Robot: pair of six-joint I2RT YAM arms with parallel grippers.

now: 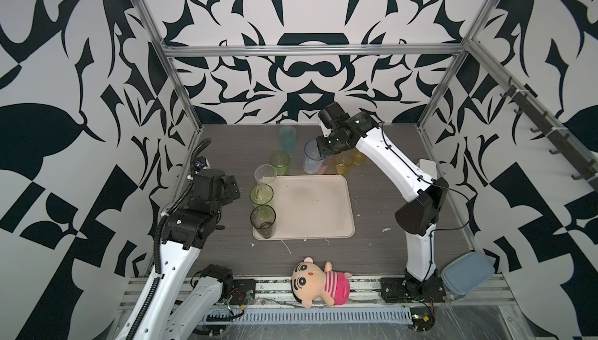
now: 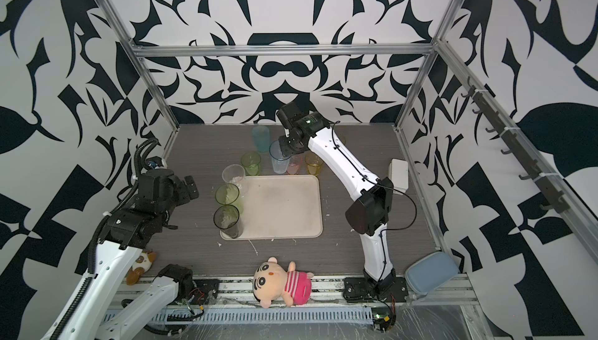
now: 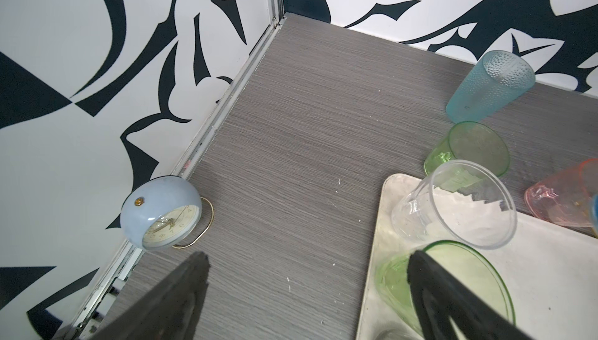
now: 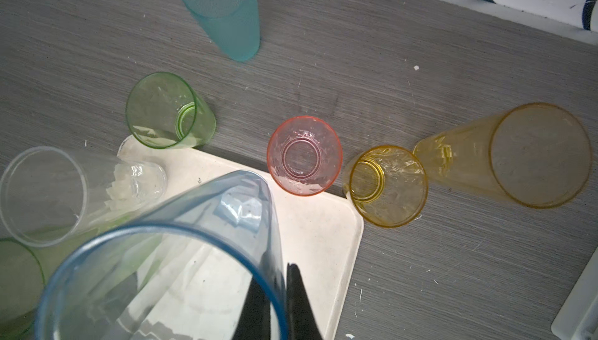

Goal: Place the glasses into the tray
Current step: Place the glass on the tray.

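Note:
The beige tray [image 1: 320, 215] lies mid-table. Along its left side stand three glasses: clear [image 1: 265, 175], green [image 1: 260, 194] and smoke grey [image 1: 262, 220]. My right gripper [image 4: 284, 268] is shut on the rim of a tall blue glass [image 1: 311, 159], one finger inside and one outside, at the tray's far edge [image 4: 323, 225]. Behind the tray on the table stand a teal glass [image 1: 287, 137], a small green one [image 1: 279, 162], a pink one [image 4: 304, 155] and two yellow ones [image 4: 386, 186] [image 4: 517, 157]. My left gripper [image 3: 307, 257] is open, left of the tray and holding nothing.
A plush doll [image 1: 318, 285] lies at the front edge and a blue case [image 1: 469, 272] at the front right. A white box [image 2: 398, 173] sits by the right wall. A blue clock [image 3: 161, 212] stands by the left wall, and a small plush toy [image 2: 140, 264] lies under my left arm.

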